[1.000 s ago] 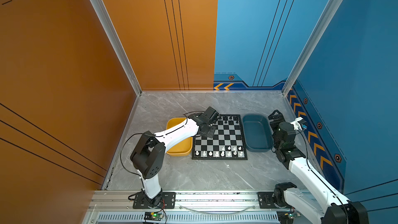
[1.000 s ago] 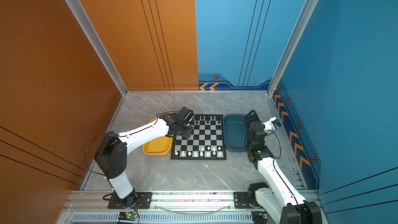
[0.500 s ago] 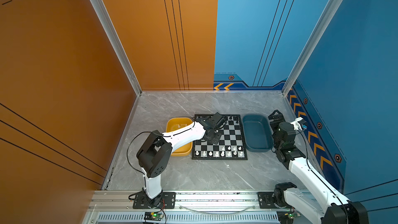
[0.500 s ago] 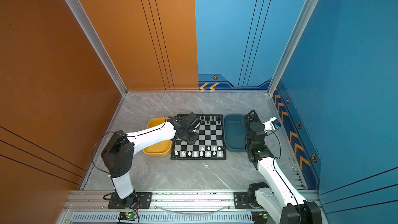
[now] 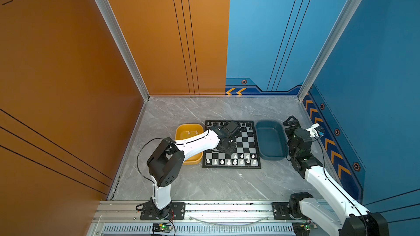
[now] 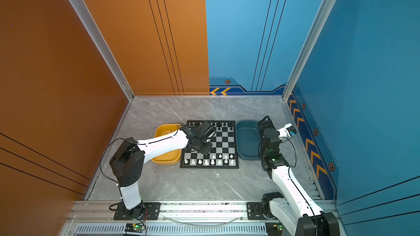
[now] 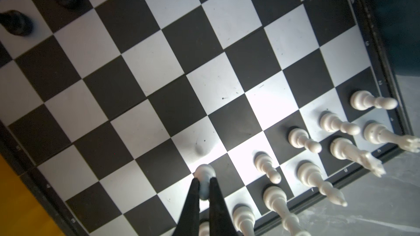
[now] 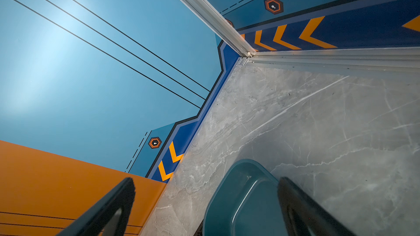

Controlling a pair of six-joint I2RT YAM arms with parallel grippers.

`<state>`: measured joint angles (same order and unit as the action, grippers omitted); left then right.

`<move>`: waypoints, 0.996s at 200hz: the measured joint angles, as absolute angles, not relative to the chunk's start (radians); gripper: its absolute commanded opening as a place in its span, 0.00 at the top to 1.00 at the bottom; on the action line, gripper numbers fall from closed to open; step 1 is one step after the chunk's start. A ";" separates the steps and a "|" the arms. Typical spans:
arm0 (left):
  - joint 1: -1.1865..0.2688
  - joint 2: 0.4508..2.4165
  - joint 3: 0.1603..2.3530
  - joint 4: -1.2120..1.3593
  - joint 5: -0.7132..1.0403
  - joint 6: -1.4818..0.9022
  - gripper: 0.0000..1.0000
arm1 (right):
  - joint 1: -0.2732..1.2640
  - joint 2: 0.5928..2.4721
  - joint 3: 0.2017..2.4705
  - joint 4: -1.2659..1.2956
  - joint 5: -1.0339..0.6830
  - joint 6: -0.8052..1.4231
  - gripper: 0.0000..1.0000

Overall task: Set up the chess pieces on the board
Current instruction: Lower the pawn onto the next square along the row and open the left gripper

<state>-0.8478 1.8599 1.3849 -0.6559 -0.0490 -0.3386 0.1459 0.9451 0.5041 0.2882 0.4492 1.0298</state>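
Shows the board [image 5: 246, 143] flat on the grey table [image 5: 204, 185] at lower centre of both top views, with a yellow tray [image 5: 181, 130] just beside its left edge and a dark blue tray [image 5: 270, 141] just beside its right edge. Finds white pieces [image 5: 234, 161] upright in the two rows at the board's lower edge, the inner row filled only in its right part, and black pieces [image 5: 243, 124] along the upper edge, partly hidden by the arm. Counts two white chessmen [image 5: 192, 132] inside the yellow tray. Places the left gripper [image 7: 204, 180] across the yellow tray and over the board's left half, pinched almost closed on a white pawn [image 7: 204, 172] at lower centre of the left wrist view, the pawn's rounded end poking past the fingertips toward the squares; cannot tell whether it touches them. Places the right gripper [image 8: 205, 180] at the right of both top views, near the blue tray's upper right corner, jaws spread wide, nothing between them
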 measured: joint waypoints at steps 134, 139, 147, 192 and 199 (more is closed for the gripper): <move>-0.885 1.880 1.399 -0.693 -0.020 -0.340 1.00 | 0.146 0.946 0.504 0.288 0.449 1.030 0.00; -0.886 1.880 1.399 -0.693 -0.020 -0.341 1.00 | 0.146 0.946 0.504 0.288 0.449 1.030 0.00; -0.888 1.880 1.399 -0.694 -0.020 -0.342 1.00 | 0.146 0.946 0.504 0.288 0.449 1.030 0.00; -0.892 1.882 1.399 -0.702 -0.018 -0.342 1.00 | 0.146 0.946 0.504 0.288 0.449 1.030 0.00; -0.892 1.883 1.399 -0.702 -0.018 -0.343 0.99 | 0.146 0.946 0.504 0.288 0.449 1.030 0.00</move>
